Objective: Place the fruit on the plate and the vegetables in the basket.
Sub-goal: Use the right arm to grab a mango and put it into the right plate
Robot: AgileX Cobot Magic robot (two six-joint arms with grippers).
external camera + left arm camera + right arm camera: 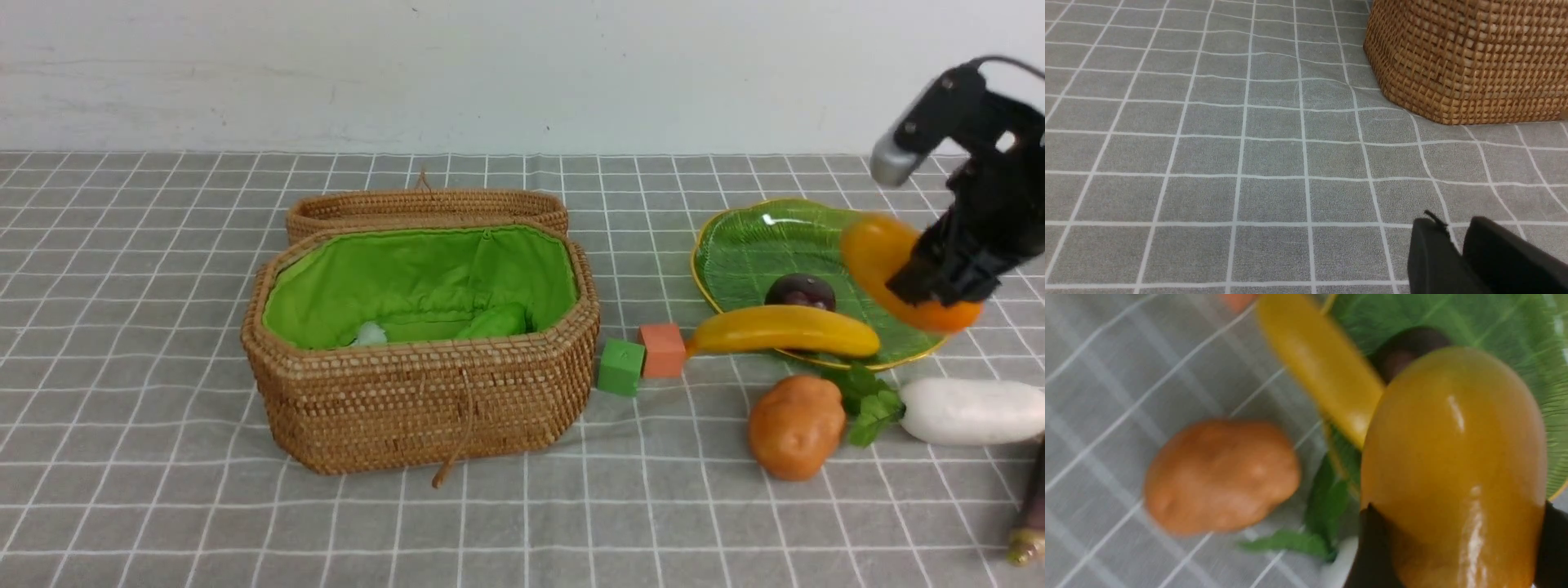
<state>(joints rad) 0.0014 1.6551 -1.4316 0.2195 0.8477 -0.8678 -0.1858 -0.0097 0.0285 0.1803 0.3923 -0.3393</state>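
Observation:
My right gripper is shut on the glossy orange-yellow mango and holds it just above the right rim of the green plate. In the right wrist view the mango fills the space between the dark fingers. A banana and a plum lie on the plate. The potato, the white radish and the eggplant lie on the cloth in front. The open basket holds a green gourd. My left gripper hangs empty and almost closed over bare cloth near the basket's corner.
A green cube and an orange cube sit between the basket and the banana's tip. The basket lid lies folded back behind it. A grey checked cloth covers the table, with a white wall behind.

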